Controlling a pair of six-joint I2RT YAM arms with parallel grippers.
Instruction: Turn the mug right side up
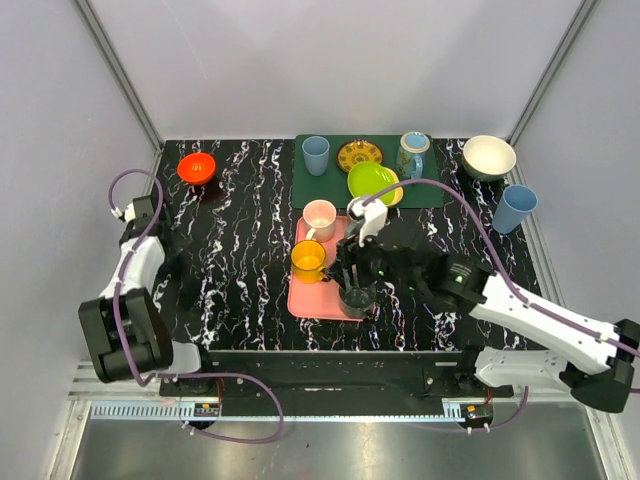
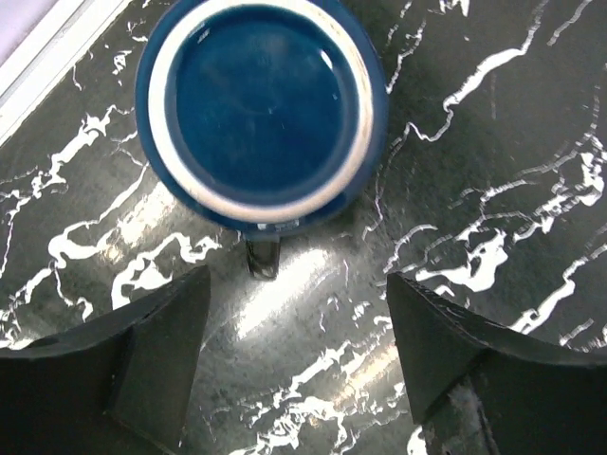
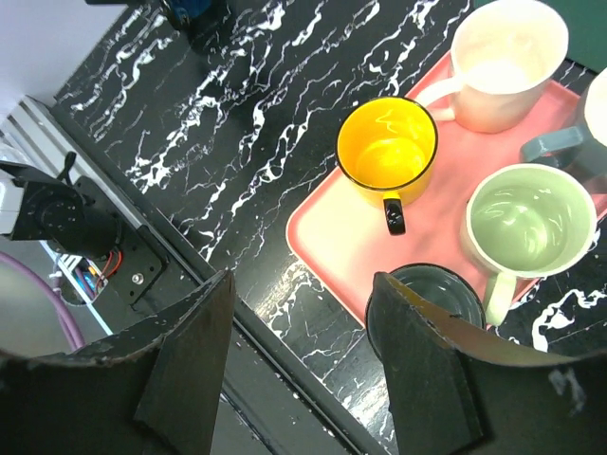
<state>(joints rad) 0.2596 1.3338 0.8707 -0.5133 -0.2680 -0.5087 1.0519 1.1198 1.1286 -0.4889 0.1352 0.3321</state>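
Note:
A dark blue mug (image 2: 261,109) stands upside down on the black marble table, its white-ringed base up and its handle (image 2: 263,256) pointing at my left gripper. My left gripper (image 2: 297,284) is open and empty just short of the handle, touching nothing. In the top view the left arm (image 1: 138,250) hides this mug; in the right wrist view it shows as a blue shape (image 3: 194,13) at the top edge. My right gripper (image 3: 303,284) (image 1: 355,272) is open and empty over the front edge of the pink tray (image 3: 327,237).
Upright mugs stand on the tray: yellow (image 3: 387,150), pink (image 3: 507,62), pale green (image 3: 526,216), dark (image 3: 425,308). At the back are a red bowl (image 1: 197,167), a green mat (image 1: 330,190) with dishes, a white bowl (image 1: 489,157) and a blue cup (image 1: 515,207).

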